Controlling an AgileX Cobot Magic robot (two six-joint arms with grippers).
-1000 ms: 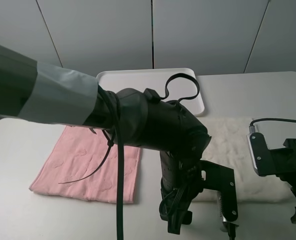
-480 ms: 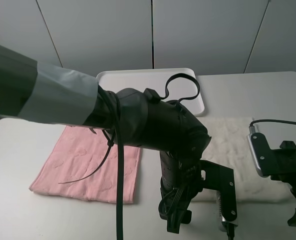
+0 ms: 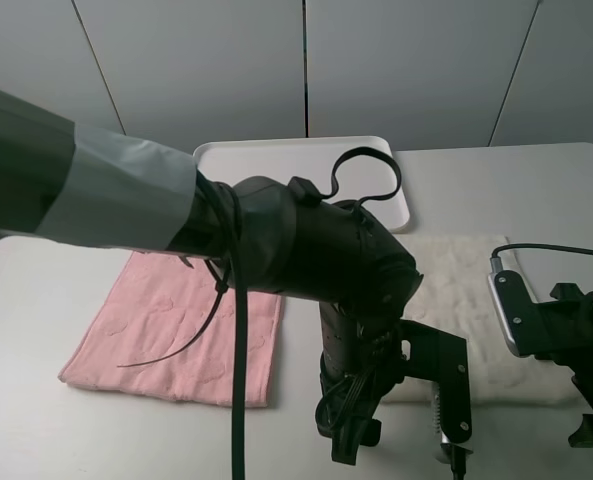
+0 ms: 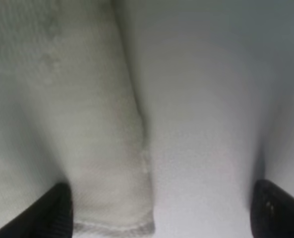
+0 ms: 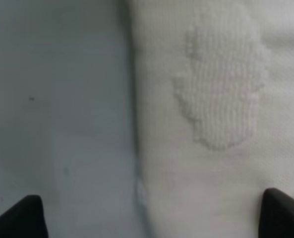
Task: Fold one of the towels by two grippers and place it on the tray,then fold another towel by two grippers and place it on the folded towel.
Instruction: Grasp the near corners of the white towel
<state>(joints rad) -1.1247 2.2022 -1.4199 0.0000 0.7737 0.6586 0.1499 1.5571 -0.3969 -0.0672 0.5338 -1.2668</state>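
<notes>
The soft, floppy white cloth towel (image 3: pixel 471 290) lies flat just in front of the white plastic tray (image 3: pixel 266 155), and the wide-open, empty left gripper (image 4: pixel 164 213) and right gripper (image 5: pixel 154 218) hang over its edge farthest from the tray, likely the best place to pinch.

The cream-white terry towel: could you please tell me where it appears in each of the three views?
Exterior high: the cream-white terry towel lies right of centre, partly hidden by the black left arm.
Left wrist: its hemmed corner lies within the open left gripper, close to one fingertip.
Right wrist: its embossed side edge runs within the open right gripper.
Shared landmark: the towel's edge against the white table.
</notes>
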